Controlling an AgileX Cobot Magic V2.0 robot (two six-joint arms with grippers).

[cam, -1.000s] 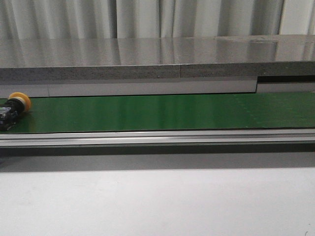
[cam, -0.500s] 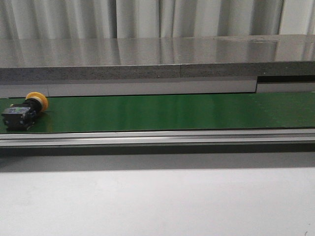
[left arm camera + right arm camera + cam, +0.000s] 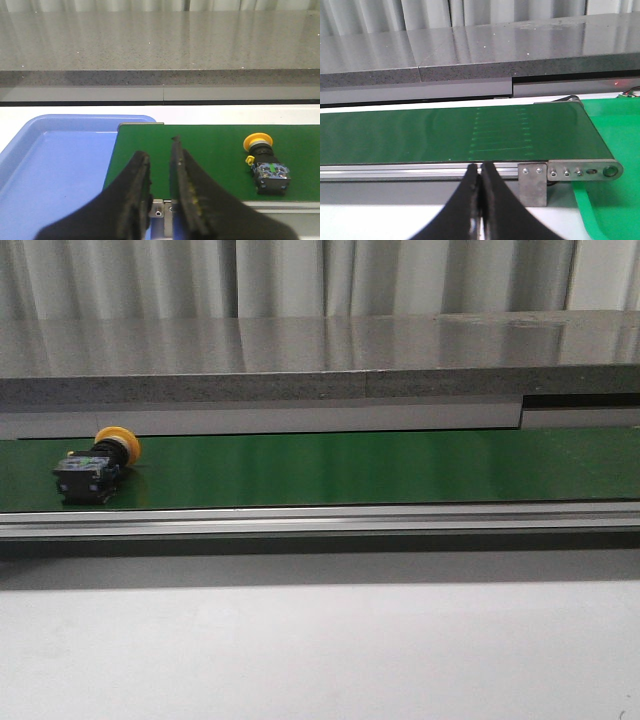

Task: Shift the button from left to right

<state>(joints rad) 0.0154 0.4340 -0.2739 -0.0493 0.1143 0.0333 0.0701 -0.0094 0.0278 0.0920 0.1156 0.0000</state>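
Note:
The button lies on its side at the left end of the green conveyor belt, its yellow-orange cap towards the back and its dark body towards the front. It also shows in the left wrist view, on the belt and well apart from my fingers. My left gripper is nearly shut, still closing, and empty, over the belt's near rail beside the blue tray. My right gripper is shut and empty, in front of the belt's rail near its right end. Neither gripper shows in the front view.
A blue tray sits at the belt's left end. A green tray sits past the belt's right end, beside a metal end bracket. A grey stone counter runs behind the belt. A white table surface lies in front.
The button has travelled to the right along the belt, from the frame's left edge to further in. My left gripper has gone from wide open to nearly shut and is still closing.

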